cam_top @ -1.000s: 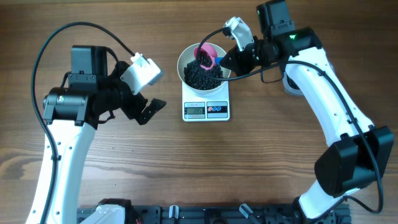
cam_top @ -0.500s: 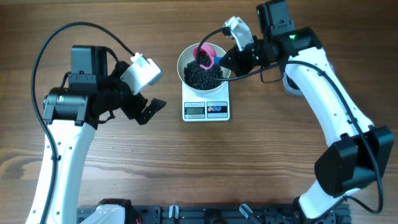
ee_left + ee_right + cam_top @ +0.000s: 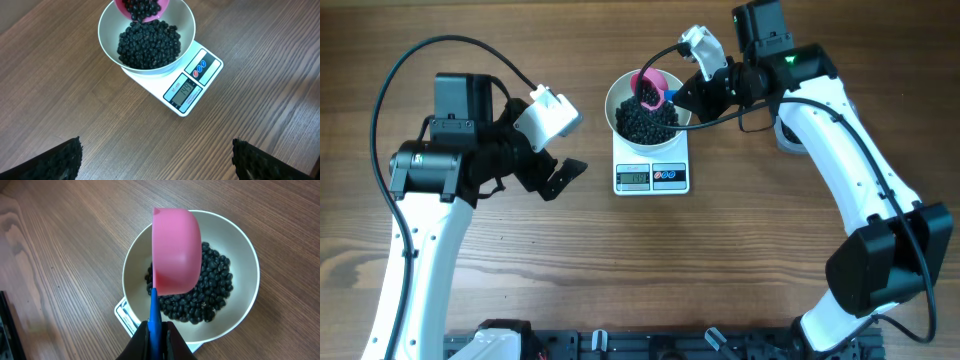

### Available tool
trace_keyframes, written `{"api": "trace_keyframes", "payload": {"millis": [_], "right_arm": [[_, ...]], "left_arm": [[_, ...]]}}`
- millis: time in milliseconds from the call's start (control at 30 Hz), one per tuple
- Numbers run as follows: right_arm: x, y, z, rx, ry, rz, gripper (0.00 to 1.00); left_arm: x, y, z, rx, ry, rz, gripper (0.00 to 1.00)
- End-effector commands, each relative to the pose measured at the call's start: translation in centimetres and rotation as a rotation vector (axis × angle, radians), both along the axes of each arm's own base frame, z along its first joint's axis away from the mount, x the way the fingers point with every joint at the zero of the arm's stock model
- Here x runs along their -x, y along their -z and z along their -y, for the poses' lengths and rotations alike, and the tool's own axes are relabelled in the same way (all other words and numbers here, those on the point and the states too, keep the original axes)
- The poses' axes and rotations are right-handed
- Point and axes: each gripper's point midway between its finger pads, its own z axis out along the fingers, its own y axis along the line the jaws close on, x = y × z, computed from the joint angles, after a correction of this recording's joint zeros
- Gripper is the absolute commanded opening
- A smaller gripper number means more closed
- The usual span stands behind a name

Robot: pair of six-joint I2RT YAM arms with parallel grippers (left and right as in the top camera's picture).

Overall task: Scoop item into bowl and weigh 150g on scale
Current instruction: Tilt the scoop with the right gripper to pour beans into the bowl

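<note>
Beans [image 3: 645,120], small, round and black, lie in a loose heap inside the white bowl [image 3: 611,108], which stands on the far part of the white scale [image 3: 652,177] near the middle of the wooden worktop [image 3: 620,270]. The scale's grey display and its red and blue buttons face the near side. In the left wrist view the digits look like 149.

The right claw [image 3: 682,97] reaches in from the right and is clenched on the blue handle [image 3: 154,312] of a pink scoop [image 3: 655,86]. The scoop hangs over the far side of the bowl, tilted with its mouth down toward the heap. From the right wrist view its pink back [image 3: 175,250] covers the middle of the bowl, with beans showing on both sides of it. The left wrist view shows beans at the scoop's mouth [image 3: 144,7], just above the pile [image 3: 148,45].

The left claw [image 3: 555,165] is released, its jaws spread wide and holding nothing. It hovers over bare worktop to the left of the scale, apart from both scale and bowl. Its two dark fingertips [image 3: 65,160] sit at the near corners of its own camera view, with the bowl [image 3: 186,22] and scale [image 3: 192,90] beyond them.
</note>
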Motion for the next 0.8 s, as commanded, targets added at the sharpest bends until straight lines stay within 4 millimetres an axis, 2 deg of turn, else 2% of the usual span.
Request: {"api": "trace_keyframes", "payload": {"millis": [0,767], "right_arm": [[-0.14,-2.0,-0.2,-0.019,-0.002,0.048,0.04],[-0.36,-1.81,0.12,0.016,-0.028,0.088,0.04]], "left_arm": [[0.07,0.38,0.07,0.006,-0.002,-0.014,1.0],[0.06,0.37,0.07,0.006,-0.002,-0.014,1.0]]}}
